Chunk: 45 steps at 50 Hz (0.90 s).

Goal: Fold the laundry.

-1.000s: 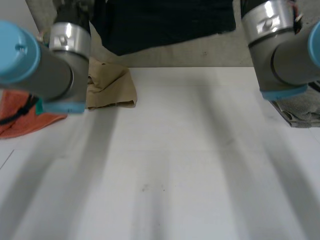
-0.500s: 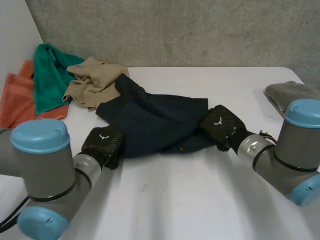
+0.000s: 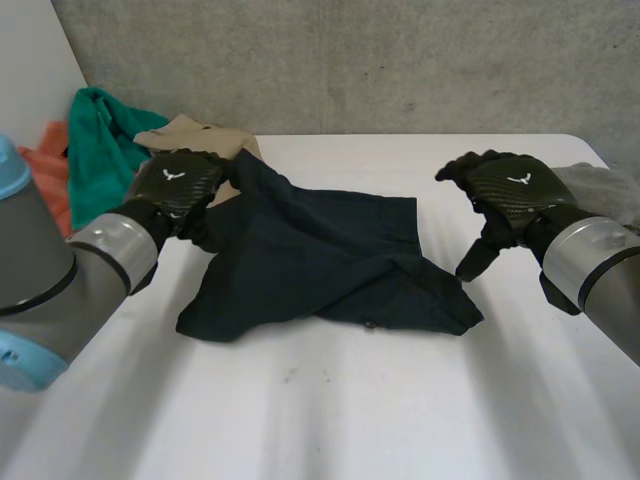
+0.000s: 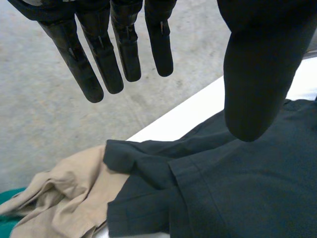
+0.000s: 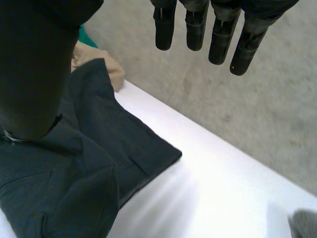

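You have the crumpled dark garment lying mid-worktop, its far corner touching the tan garment, with your left hand above that corner and your right hand beside the opposite end, both spread and holding nothing.

a dark navy garment lies rumpled across the middle of the white table, with one corner reaching back toward a tan garment. the left hand sits over that far corner, its back turned up. the right hand hangs beside the cloth's other end, apart from it, fingers loose and holding nothing. a green towel and an orange cloth are heaped at the far left, and a grey cloth lies at the right edge.
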Each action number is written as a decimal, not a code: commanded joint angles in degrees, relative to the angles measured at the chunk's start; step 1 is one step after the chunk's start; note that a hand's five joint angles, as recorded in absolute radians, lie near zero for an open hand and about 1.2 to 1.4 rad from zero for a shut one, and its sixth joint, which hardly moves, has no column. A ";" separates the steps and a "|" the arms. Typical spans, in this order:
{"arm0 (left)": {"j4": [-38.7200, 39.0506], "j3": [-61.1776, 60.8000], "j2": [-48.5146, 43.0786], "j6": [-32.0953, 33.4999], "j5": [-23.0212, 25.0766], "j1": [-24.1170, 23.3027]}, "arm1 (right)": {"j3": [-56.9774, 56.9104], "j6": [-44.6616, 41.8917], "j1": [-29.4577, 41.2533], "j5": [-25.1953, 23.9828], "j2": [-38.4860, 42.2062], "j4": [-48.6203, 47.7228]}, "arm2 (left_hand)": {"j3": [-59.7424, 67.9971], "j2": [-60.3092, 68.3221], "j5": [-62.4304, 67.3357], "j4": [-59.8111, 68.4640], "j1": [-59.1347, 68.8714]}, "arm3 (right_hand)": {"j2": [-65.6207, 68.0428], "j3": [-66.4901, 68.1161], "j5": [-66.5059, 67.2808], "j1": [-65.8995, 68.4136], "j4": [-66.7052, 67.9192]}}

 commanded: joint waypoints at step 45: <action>-5.91 -2.84 2.02 16.70 -1.45 -2.88 | -3.60 -19.27 3.26 6.74 11.16 0.81 | 50.39 50.73 51.53 51.34 50.52 | 66.04 67.42 65.91 67.42 65.96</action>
